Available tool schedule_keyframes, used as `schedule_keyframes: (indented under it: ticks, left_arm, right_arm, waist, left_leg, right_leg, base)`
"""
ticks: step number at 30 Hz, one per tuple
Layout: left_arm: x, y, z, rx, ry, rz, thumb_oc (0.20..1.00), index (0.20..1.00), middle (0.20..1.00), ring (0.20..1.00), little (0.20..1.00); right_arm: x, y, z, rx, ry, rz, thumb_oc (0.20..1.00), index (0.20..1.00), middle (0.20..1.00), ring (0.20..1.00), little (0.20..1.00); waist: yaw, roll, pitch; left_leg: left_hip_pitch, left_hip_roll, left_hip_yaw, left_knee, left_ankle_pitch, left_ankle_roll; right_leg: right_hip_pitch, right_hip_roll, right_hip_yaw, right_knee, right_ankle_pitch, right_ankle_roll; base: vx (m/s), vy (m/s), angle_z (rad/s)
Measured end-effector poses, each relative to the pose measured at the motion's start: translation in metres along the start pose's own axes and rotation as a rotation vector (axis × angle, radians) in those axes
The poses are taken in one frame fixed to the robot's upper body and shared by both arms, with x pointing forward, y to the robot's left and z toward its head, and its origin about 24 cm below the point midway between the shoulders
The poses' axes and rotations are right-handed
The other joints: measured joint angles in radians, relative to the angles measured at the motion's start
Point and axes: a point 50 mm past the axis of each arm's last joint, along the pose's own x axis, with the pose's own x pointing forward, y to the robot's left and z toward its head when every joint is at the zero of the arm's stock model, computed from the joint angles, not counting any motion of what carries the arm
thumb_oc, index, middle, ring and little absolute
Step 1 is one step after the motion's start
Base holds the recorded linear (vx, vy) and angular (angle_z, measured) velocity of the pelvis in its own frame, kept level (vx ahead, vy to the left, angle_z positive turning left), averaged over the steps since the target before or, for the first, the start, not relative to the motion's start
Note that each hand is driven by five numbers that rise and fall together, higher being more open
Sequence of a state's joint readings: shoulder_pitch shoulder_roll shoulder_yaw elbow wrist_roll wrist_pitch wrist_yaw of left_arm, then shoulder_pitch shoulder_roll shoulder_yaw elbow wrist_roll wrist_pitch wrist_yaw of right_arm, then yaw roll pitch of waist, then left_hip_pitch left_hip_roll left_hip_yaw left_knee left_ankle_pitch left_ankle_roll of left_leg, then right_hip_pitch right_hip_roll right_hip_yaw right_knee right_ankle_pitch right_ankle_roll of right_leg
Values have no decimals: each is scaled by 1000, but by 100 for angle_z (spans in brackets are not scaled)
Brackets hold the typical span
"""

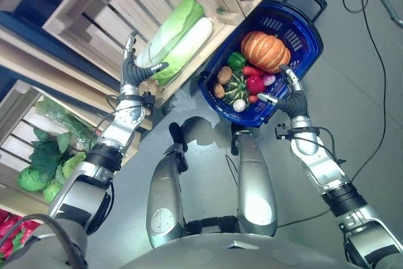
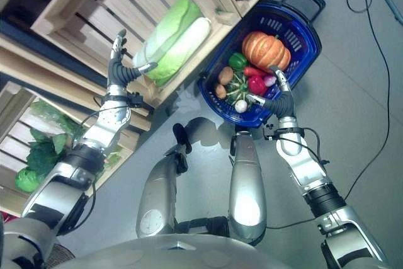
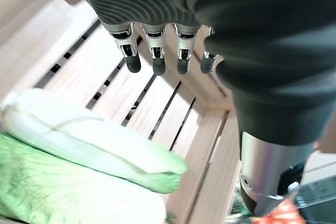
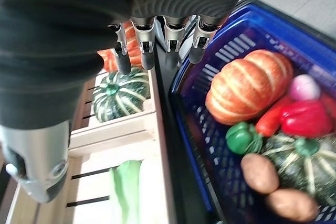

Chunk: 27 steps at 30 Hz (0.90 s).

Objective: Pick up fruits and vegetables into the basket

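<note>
Far left of the basket [image 1: 302,36], leafy greens [image 1: 44,162] lay in a wooden box. Closer to the basket, the left hand [image 1: 133,67] hung over the cabbage [image 1: 173,39] in a slatted crate [image 1: 94,14], its fingers [image 3: 157,64] straight and apart, holding nothing. The left wrist view showed the crate's slats close up. The basket sat raised above the floor just beside the crate, holding a pumpkin [image 1: 266,50], a green pepper [image 1: 236,60], a red pepper [image 1: 255,84], potatoes [image 1: 224,75] and a striped squash [image 1: 237,85]. The right hand [image 1: 286,100] hovered at the basket's near edge, fingers straight, empty. The right wrist view showed another striped squash [image 4: 119,94] in a box beside the basket.
</note>
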State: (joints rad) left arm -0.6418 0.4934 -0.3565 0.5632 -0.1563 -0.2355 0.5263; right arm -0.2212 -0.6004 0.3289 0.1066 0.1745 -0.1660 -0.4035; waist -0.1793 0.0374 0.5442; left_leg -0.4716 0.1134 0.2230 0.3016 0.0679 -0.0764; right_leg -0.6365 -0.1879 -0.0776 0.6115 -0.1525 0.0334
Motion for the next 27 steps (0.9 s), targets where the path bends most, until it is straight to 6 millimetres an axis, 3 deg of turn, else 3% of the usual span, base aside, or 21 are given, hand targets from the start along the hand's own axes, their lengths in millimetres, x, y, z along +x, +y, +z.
schedule_keyframes:
  ticks: [10,19,27]
  left_arm:
    - [38,19,8,23,125,172,1000,1000,1000,1000,1000]
    - [71,66,32,167,175,467,1000,1000,1000,1000,1000]
    - [74,90,22,378,274,549,1000,1000,1000,1000,1000]
  right_arm:
    - [0,-5,10,-44,-24,70,1000,1000,1000,1000,1000]
    - [-1,-11,8,-59,-15,54,1000,1000,1000,1000,1000]
    - [-1,-13,7,-33,-5,24,1000,1000,1000,1000,1000]
  waist:
    - [-68,7,4]
    - [-110,7,4]
    - [-122,7,4]
  left_leg:
    - [-83,26,47,24,-5,-16]
    - [-139,29,63,27,-4,-23]
    - [-179,43,70,41,-8,-29]
  right_leg:
    - [-129,28,45,46,-5,-24]
    - [-211,39,71,69,-9,-23]
    - [-251,51,74,71,-3,-32]
  base:
    - [42,44,-13]
    - [13,22,-6]
    - [2,22,-4]
